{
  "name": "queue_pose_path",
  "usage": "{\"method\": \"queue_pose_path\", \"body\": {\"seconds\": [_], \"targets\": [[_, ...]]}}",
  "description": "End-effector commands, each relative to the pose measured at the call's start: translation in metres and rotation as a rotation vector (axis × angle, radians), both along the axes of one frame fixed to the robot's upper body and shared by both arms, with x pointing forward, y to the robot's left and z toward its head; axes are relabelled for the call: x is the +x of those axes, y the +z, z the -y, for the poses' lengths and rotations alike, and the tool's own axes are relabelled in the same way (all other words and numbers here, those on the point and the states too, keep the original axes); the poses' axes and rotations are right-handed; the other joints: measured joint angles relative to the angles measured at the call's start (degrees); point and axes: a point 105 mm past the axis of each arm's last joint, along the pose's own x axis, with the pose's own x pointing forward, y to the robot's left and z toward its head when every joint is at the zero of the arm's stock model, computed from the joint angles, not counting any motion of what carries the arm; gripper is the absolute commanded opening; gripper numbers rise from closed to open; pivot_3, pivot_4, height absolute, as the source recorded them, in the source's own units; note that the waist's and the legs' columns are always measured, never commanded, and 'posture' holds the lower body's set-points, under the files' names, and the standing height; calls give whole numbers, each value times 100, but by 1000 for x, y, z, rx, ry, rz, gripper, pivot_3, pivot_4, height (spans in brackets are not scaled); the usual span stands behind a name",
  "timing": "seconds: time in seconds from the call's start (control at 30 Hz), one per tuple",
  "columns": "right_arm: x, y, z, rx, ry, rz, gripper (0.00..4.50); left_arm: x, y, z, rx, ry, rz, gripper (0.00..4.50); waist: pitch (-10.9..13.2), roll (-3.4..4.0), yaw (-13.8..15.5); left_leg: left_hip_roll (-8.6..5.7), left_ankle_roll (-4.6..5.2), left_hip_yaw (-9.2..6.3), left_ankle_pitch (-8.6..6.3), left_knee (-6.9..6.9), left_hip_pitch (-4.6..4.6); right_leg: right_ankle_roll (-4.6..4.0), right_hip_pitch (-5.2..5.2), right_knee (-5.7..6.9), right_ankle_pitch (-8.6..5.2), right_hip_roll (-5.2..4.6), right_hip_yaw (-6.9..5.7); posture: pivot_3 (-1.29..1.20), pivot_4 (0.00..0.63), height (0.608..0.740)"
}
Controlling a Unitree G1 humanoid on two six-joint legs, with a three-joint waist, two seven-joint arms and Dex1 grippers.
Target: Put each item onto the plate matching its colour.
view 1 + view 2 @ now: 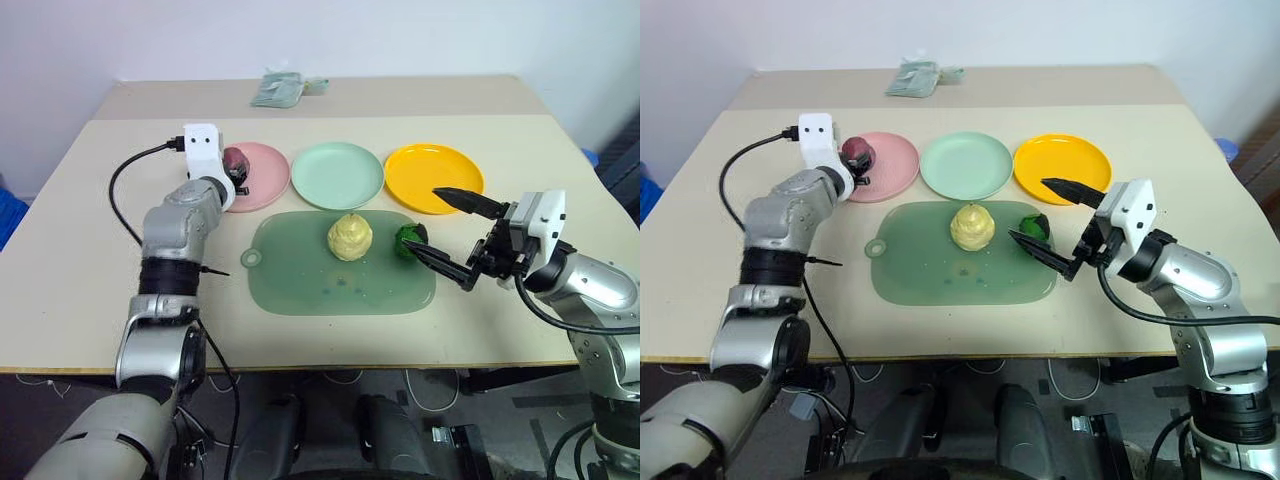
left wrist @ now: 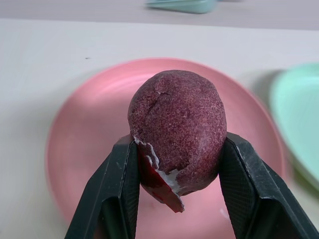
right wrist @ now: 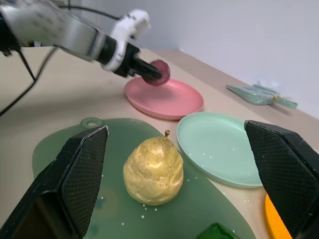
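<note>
Nearest the head camera, the right gripper [image 1: 445,228] hangs over the near right part of the table [image 1: 80,260] with its two black fingers spread wide and nothing between them; one finger reaches over the near rim of the yellow-orange plate [image 1: 433,178], the other lies beside the small green item [image 1: 409,243]. That green item sits at the right edge of the translucent green mat [image 1: 340,268], and the pale yellow pear [image 1: 349,237] stands upright near the mat's middle. Beyond the mat, three plates stand in a row: pink plate [image 1: 262,172], mint green plate [image 1: 337,174], then the yellow-orange one. The left gripper [image 2: 174,164] is clamped on the dark red-purple item [image 2: 178,130], which is held above the pink plate, not resting on it. A pale green wad of cloth [image 1: 277,90] lies at the far edge of the table.
</note>
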Motion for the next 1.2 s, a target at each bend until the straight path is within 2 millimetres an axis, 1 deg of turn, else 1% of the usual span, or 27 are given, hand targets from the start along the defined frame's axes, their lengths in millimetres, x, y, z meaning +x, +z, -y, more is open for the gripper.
{"method": "queue_pose_path", "body": {"seconds": [0.03,0.1,0.13,0.17,0.23,0.27,0.37,0.4,0.47,0.53,0.6,0.67,0.7,0.73,0.83,0.9,0.97,1.03,1.2], "targets": [[-1,10,-2,11,-9,56,4500,15,10,0,-1,28,71,1676,0,0,-3,-3,2,1,-1,3,0,1,0,2,1,-4,0,0,150,740],[-1,10,-2,13,-12,59,4500,19,5,1,9,28,65,1676,0,-1,-11,-5,5,2,-3,4,-1,5,0,1,3,-5,0,0,150,740],[-1,10,-2,14,-14,60,4500,20,2,1,10,28,57,2691,0,-1,-13,-6,7,2,-4,5,-1,6,0,1,3,-7,0,0,150,740],[-1,10,-2,14,-15,61,4500,21,-1,1,12,24,53,3075,0,-1,-16,-6,7,2,-4,5,-1,6,0,1,4,-6,0,0,150,740],[-1,11,-2,15,-19,62,4500,23,-2,3,12,16,51,4050,0,-1,-27,-6,9,3,-5,4,-1,7,0,3,4,-7,1,0,150,740],[-2,11,-2,15,-21,62,4500,23,-1,3,9,13,53,4428,0,-1,-25,-6,9,3,-5,4,-1,7,-1,3,4,-6,1,0,150,740],[-2,11,-1,14,-26,60,4500,23,2,6,-12,-17,66,4428,0,-1,-23,-6,14,3,-8,5,-1,8,-1,4,5,-6,1,0,150,740],[-2,10,-1,15,-27,56,4500,21,6,6,-20,-42,83,4428,0,-1,-21,-6,15,3,-8,6,-1,9,-1,4,5,-7,1,0,150,740],[-2,9,-1,16,-29,49,4500,14,11,6,-20,-82,106,4428,0,-1,-27,-7,16,4,-9,6,-3,10,-1,3,6,-8,1,0,150,740],[-2,8,-3,21,-26,39,4500,0,14,6,-10,-129,133,4428,-1,1,-41,-7,18,4,-11,5,-2,10,-1,4,6,-8,4,0,150,740],[-1,7,-5,25,-21,28,4500,-23,18,6,39,-204,193,4428,-3,4,-90,-6,20,6,-12,4,-1,10,-5,8,6,-8,10,0,150,740],[2,5,-9,37,-12,9,4500,-56,23,8,112,-317,289,4428,-3,4,-142,-3,14,8,-18,4,0,8,-9,12,5,-12,20,0,150,740],[3,5,-10,39,-11,3,4500,-66,24,10,137,-351,309,4428,-3,5,-172,-1,12,8,-19,3,-1,7,-12,12,5,-11,21,0,150,740],[4,4,-13,43,-5,-7,4500,-82,22,13,135,-439,312,4428,-3,5,-161,2,10,8,-20,2,0,5,-14,12,5,-12,24,0,150,740],[10,0,-20,54,14,-37,4500,-124,25,11,106,-639,327,4428,-3,6,-153,5,8,6,-21,4,-1,-4,-13,12,10,-12,20,0,150,740],[13,-1,-23,52,19,-49,4500,-144,28,11,87,-742,339,4428,-4,6,-140,7,8,5,-21,6,-1,-10,-9,8,10,-13,16,0,150,740],[19,-3,-28,55,31,-70,4500,-171,21,5,146,-880,311,4428,-4,7,-148,7,8,5,-21,6,0,-25,-7,5,1,-16,13,0,150,740],[22,-4,-30,52,37,-76,4500,-188,16,3,157,-958,271,4428,-6,14,-161,9,11,9,-23,1,0,-28,-9,0,0,-15,15,0,150,740],[28,-10,-36,47,59,-100,4500,-225,18,-4,127,-1084,249,4428,-4,11,-147,10,12,7,-23,2,-1,-30,-7,-3,-1,-16,13,0,150,740]]}}
